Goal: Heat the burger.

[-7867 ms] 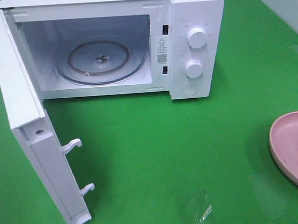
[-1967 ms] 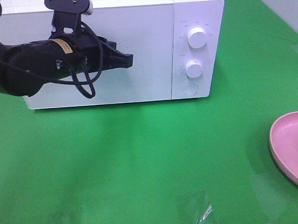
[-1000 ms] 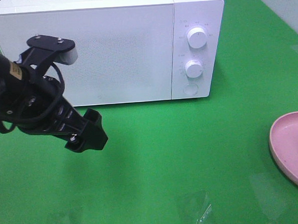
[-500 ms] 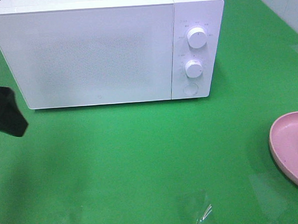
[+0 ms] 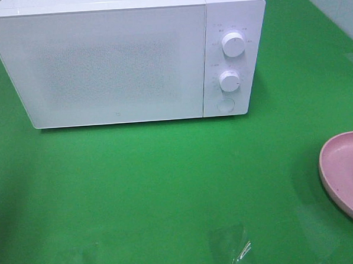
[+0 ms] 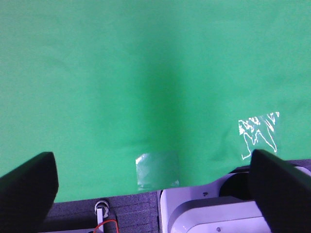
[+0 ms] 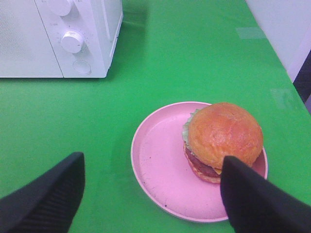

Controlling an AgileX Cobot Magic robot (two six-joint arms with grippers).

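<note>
The burger (image 7: 222, 141), with a golden-brown bun, green lettuce and a dark patty, sits on the right half of a shallow pink plate (image 7: 158, 160). In the exterior view only the plate's left part (image 5: 338, 171) shows at the right edge. The white microwave (image 5: 113, 58) stands at the back with its door shut. My right gripper (image 7: 153, 199) is open and empty, hovering near the plate, with one fingertip (image 7: 257, 199) in front of the burger. My left gripper (image 6: 155, 189) is open and empty over bare green cloth. Neither gripper shows in the exterior view.
Two white dials (image 5: 233, 44) and a round button (image 5: 225, 105) are on the microwave's right panel. Clear tape patches (image 5: 239, 247) lie on the green cloth (image 5: 167, 180). The table's near edge and a white robot base (image 6: 218, 213) show in the left wrist view.
The microwave door, open with an empty turntable at first, is now shut. My left arm was at the door, then drew back to the left and left the exterior view.
</note>
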